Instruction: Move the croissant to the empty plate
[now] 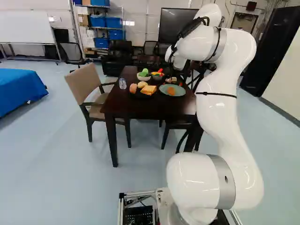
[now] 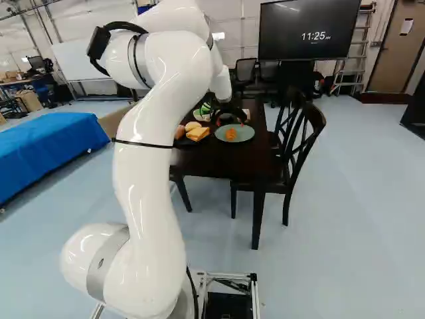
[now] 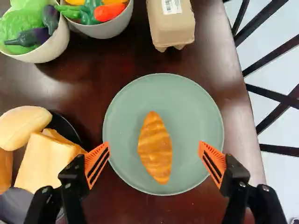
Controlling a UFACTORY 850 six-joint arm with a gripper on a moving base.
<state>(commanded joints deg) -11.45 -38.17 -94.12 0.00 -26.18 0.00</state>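
Black gripper [image 2: 230, 122] has its jaws spread wide, and the wrist view shows the croissant [image 3: 155, 147] between them, untouched. This croissant lies on the green plate [image 3: 198, 109]. Beside the green plate is a black plate [image 3: 65, 127] with bread [image 3: 44, 163]. Beyond the green plate, on the wooden surface [image 3: 117, 63], stand a carton [image 3: 172, 23] and two bowls [image 3: 107, 31] of vegetables.

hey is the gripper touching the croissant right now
Apart. The wrist view shows the gripper wide open, with a strip of bare green plate visible between each finger and the croissant.
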